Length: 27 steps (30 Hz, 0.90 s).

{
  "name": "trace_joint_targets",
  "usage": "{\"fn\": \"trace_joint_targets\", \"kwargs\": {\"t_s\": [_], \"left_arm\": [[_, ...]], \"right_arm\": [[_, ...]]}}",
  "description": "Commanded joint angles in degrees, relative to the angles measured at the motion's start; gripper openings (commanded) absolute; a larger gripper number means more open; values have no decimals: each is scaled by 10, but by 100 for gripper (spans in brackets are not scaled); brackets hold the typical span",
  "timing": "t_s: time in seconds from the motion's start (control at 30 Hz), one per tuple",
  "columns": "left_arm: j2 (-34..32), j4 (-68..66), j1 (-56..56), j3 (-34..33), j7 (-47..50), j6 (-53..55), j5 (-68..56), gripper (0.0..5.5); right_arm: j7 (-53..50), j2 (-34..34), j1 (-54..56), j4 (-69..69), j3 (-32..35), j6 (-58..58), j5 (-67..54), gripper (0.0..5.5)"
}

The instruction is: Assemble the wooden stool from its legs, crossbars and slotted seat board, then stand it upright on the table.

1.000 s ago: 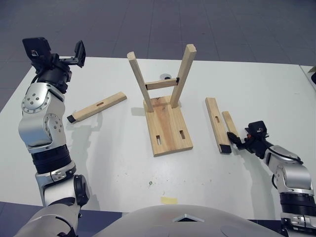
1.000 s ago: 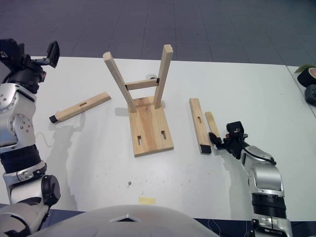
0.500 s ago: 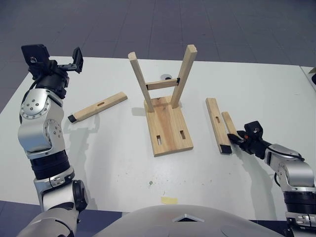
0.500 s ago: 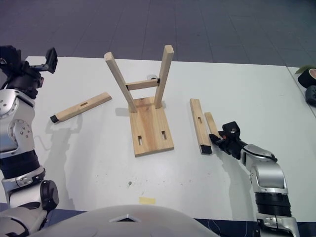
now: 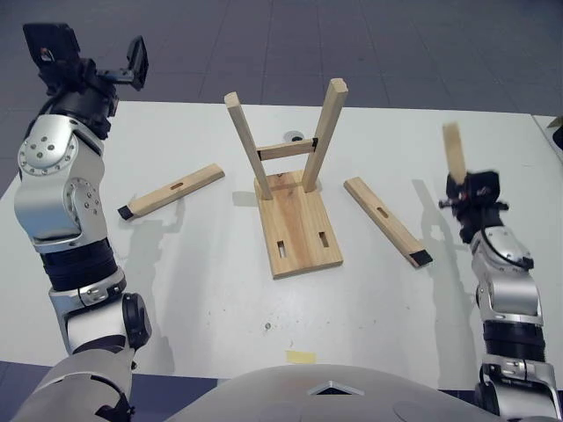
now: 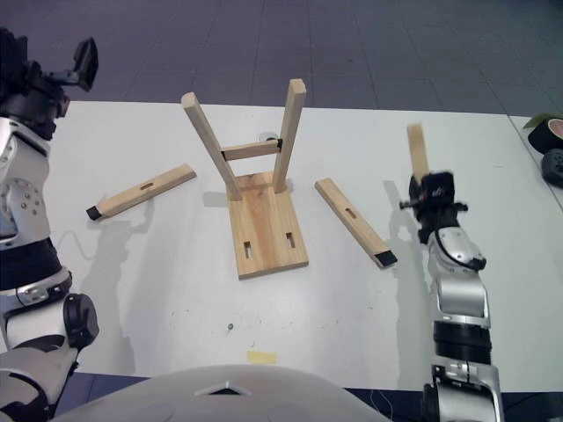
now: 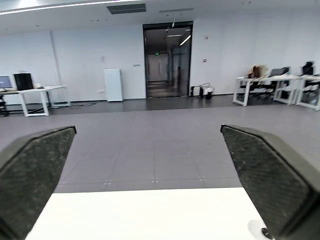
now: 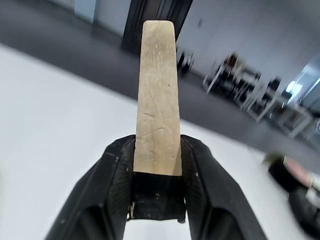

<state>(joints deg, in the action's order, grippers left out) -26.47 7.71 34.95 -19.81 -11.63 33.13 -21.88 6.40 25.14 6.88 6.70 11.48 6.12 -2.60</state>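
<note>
Right wrist view: the right claw (image 8: 157,146) is clamped on the lower end of a short crossbar (image 8: 156,85), held nearly upright above the table (image 5: 202,290) at the right of the left eye frame. The left claw (image 7: 150,170) has its fingers wide apart, carries nothing and is raised at the upper left of the frame. The seat board (image 5: 301,230) lies flat at centre. Two fitted legs (image 5: 247,145) stand in its far slots, joined by a fitted bar (image 5: 288,150). The two near slots are vacant. One right-hand loose leg (image 5: 385,221) lies beside the board, and one left-hand loose leg (image 5: 173,190) lies farther off. Judged progress is roughly half. Outstanding: both loose legs, the held crossbar, then turning the stool upright.
</note>
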Motion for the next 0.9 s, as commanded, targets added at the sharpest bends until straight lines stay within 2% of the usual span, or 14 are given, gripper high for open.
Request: {"fn": "trace_joint_targets", "kwargs": {"t_s": [0.03,0.13,0.3,0.67,0.9], "left_arm": [[36,38,64,-4,-53,63,-135,540],[61,66,70,-9,-101,125,-275,540],[78,79,46,11,-112,190,-388,540],[124,104,39,78,-56,212,-443,540],[102,102,37,98,-52,215,-433,413]], "right_arm": [[7,-40,32,101,-62,-59,15,131],[29,-60,33,162,-117,-84,21,131],[43,-82,24,192,-165,-94,35,131],[75,-133,15,179,-246,-95,35,131],[82,-143,12,178,-261,-95,48,131]]}}
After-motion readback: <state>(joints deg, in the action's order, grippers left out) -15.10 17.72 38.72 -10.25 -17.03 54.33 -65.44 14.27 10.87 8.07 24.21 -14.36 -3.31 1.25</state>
